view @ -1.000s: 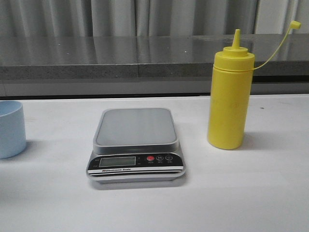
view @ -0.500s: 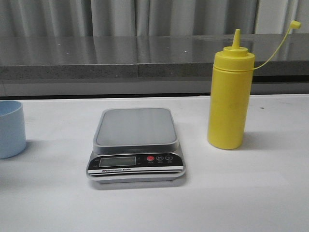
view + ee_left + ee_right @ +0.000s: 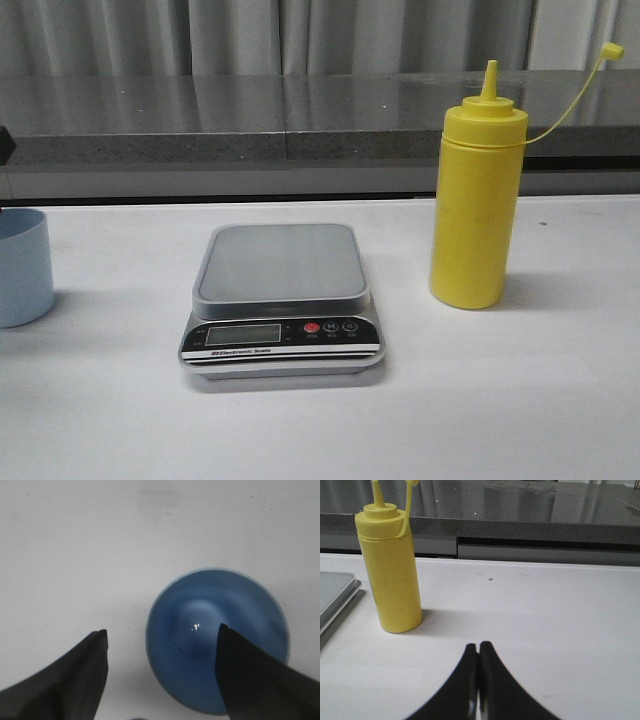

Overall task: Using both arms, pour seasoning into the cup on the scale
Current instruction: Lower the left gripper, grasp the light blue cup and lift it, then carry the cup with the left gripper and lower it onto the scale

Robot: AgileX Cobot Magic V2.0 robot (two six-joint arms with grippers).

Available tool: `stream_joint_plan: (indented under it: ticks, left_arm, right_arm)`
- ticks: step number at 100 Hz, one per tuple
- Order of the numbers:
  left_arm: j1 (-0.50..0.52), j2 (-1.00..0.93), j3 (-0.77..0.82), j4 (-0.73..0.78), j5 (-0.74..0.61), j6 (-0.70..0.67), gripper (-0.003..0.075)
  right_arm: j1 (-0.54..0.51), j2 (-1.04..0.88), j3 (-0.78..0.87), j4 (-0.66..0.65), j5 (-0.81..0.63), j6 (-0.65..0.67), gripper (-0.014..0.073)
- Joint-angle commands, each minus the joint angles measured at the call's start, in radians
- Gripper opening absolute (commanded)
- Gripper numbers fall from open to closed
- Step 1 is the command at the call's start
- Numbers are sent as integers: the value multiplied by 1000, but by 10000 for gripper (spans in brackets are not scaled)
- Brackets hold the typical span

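The pale blue cup [image 3: 22, 268] stands upright at the table's far left, cut by the frame edge. In the left wrist view I look down into the cup [image 3: 200, 630]. My left gripper [image 3: 162, 632] is open above it, one finger over the cup's mouth, the other over bare table beside it. The grey scale [image 3: 282, 298] sits mid-table with nothing on its platform. The yellow seasoning bottle [image 3: 475, 205] stands upright to the scale's right, cap hanging on its tether. My right gripper [image 3: 479, 646] is shut and empty, well short of the bottle [image 3: 390, 575].
A dark stone ledge [image 3: 300, 115] runs along the table's back edge. A small black part of the left arm [image 3: 5, 143] shows at the front view's left edge. The scale's corner [image 3: 335, 597] shows beside the bottle in the right wrist view.
The cup has not moved in the front view. A black part of the left arm has come into view above it.
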Motion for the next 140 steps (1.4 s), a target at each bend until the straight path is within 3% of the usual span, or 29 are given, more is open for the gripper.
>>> stream_joint_plan:
  ticks: [1, 20, 34, 48, 61, 80, 109, 140]
  left_arm:
    - [2, -13, -34, -7, -44, -7, 449]
    - [2, 25, -34, -10, -46, -7, 445]
    - [2, 24, -34, -10, -51, -7, 382]
    - [2, 24, -34, -10, -70, -7, 213]
    - [2, 24, -34, -10, -84, -7, -19]
    - [2, 24, -38, -16, -85, -7, -20]
    - [-10, -67, -120, -79, 22, -7, -20]
    - [-139, -106, -282, -85, 186, -5, -20]
  right_arm:
    - [-7, -19, -22, -1, -82, 0, -67]
    - [-7, -19, -22, -1, -82, 0, -67]
    - [-7, -19, -22, -1, -82, 0, -67]
    - [-7, -19, -22, -1, -82, 0, -67]
    - [-7, -19, -22, -1, -82, 0, -67]
    - [-7, -19, -22, -1, -82, 0, -67]
    - [-7, -19, -22, -1, -82, 0, -67]
    - [-7, -19, -22, -1, -82, 0, -67]
